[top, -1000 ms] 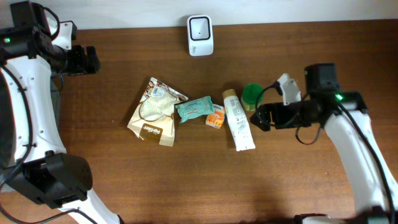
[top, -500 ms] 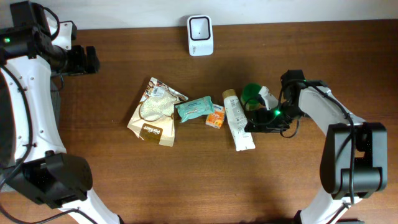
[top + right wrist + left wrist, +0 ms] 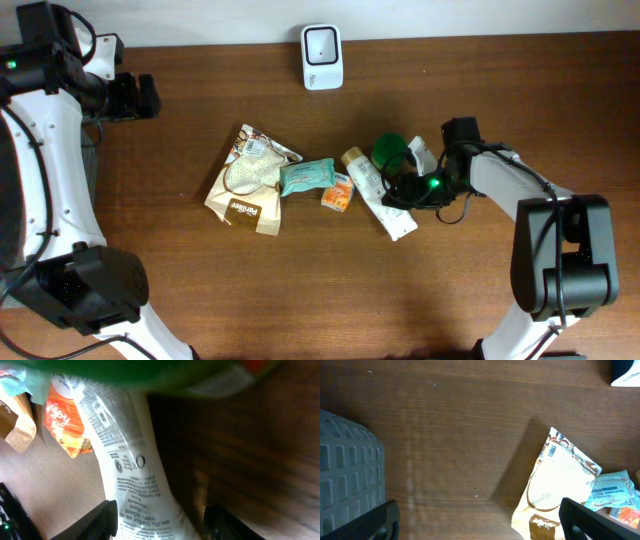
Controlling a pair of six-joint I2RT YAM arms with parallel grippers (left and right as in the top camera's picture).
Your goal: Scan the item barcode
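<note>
A white tube (image 3: pixel 375 195) with printed text lies slanted on the table, its cap toward the back left. My right gripper (image 3: pixel 400 192) is low over its lower half. In the right wrist view the tube (image 3: pixel 135 470) runs between the two fingers (image 3: pixel 97 522); the left finger is against its edge and a dark strip of table shows before the right one. The jaws are partly closed around it, not pinching. The white scanner (image 3: pixel 322 56) stands at the back edge. My left gripper (image 3: pixel 140 96) is open at the far left, holding nothing.
A green round container (image 3: pixel 388 152) sits behind the tube. An orange packet (image 3: pixel 339 192), a teal packet (image 3: pixel 305 176) and a brown-and-white pouch (image 3: pixel 248 180) lie in a row to its left. A grey slotted object (image 3: pixel 345 475) is at the left.
The right gripper came down over the tube and narrowed its jaws. The tube swung to a slant and slid left, nudging the orange and teal packets. The left arm stayed put.
</note>
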